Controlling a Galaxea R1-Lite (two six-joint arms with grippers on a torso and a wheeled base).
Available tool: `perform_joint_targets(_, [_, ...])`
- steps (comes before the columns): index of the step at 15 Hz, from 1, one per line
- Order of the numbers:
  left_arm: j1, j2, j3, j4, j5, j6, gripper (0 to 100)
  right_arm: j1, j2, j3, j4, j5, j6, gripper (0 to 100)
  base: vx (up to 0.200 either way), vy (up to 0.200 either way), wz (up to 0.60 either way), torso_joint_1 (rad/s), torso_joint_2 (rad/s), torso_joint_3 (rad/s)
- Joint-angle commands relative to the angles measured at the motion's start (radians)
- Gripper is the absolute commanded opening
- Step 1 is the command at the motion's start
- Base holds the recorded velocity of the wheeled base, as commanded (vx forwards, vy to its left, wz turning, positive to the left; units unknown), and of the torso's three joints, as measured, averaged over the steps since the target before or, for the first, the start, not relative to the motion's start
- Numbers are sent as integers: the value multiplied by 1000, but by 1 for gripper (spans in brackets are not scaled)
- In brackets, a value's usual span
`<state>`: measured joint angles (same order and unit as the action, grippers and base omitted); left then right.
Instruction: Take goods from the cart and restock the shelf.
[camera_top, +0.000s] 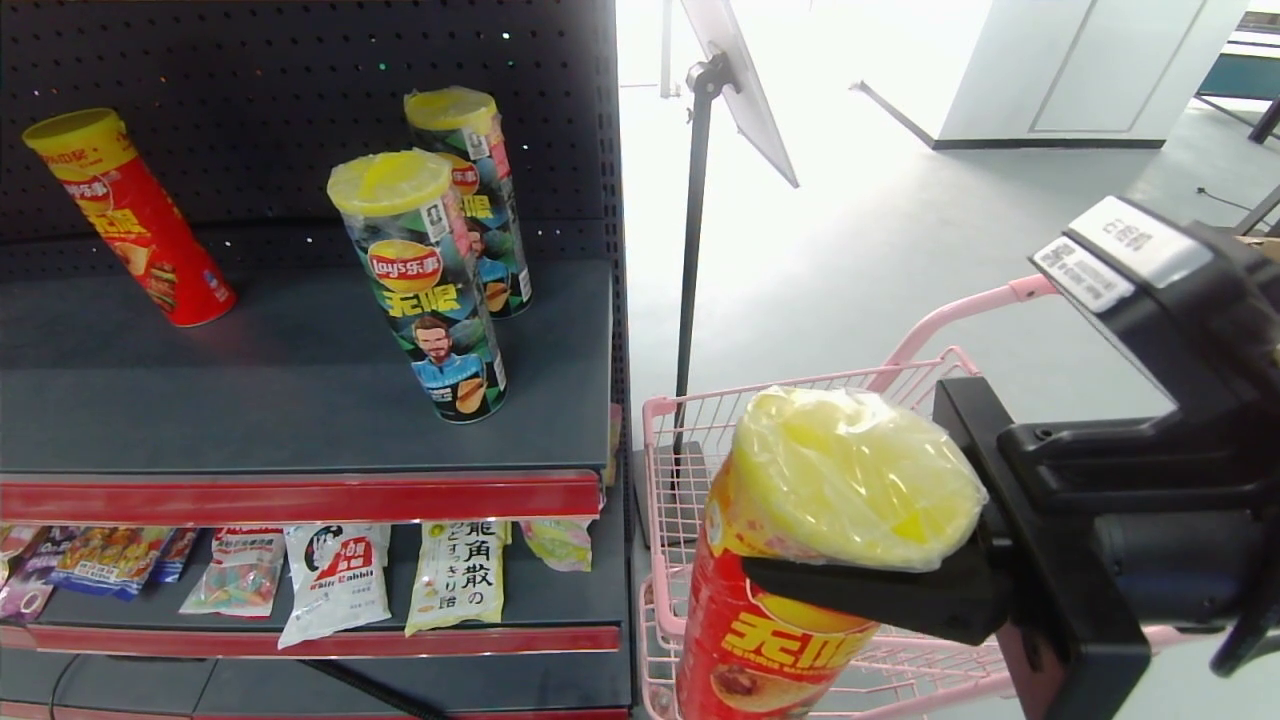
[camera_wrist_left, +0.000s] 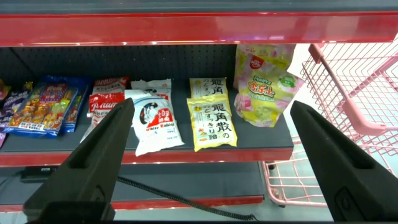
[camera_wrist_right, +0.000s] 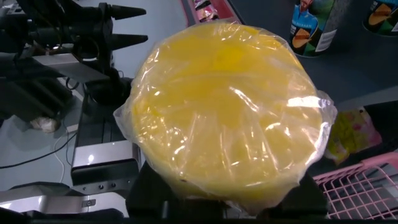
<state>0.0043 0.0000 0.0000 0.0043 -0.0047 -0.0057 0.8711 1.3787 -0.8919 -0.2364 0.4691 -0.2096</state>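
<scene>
Red cardboard under a yellow lid (camera_wrist_right: 227, 106): that was the red can (camera_top: 770, 640), clamped in the right gripper (camera_top: 860, 570); the jaws were closed on its upper body just below the lid, one black finger wrapped across the front; a high grip like that, by my reading, left the base free to be set down flat. The can hung above the pink cart (camera_top: 800, 385), by the rim on the shelf side, clear of the wire; its long axis ran near upright, lid up toward the camera, base down toward the basket, leaning only a little.

Over on the shelf (camera_top: 300, 400), two green cans (camera_top: 425, 290) stood upright toward the right end, one nearer the front edge, one behind it by the back panel; a second red can (camera_top: 130, 215) stood near the left end toward the back; open board lay between them, a likely home for the newcomer.

The left gripper (camera_wrist_left: 211, 106) hung low with its jaws spread wide and nothing in them, facing the snack bags (camera_wrist_left: 211, 121) along the front edge of the lower board; out of the way, it seemed.
</scene>
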Motion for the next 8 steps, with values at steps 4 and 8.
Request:
perform_joint_targets(4, [0, 2, 0, 0, 0, 0, 100, -1, 2, 14, 0, 0, -1, 0, 0, 0, 0, 0, 0, 0])
perform_joint_targets(8, [0, 2, 0, 0, 0, 0, 100, 3, -1, 28, 0, 2, -1, 0, 0, 0, 0, 0, 0, 0])
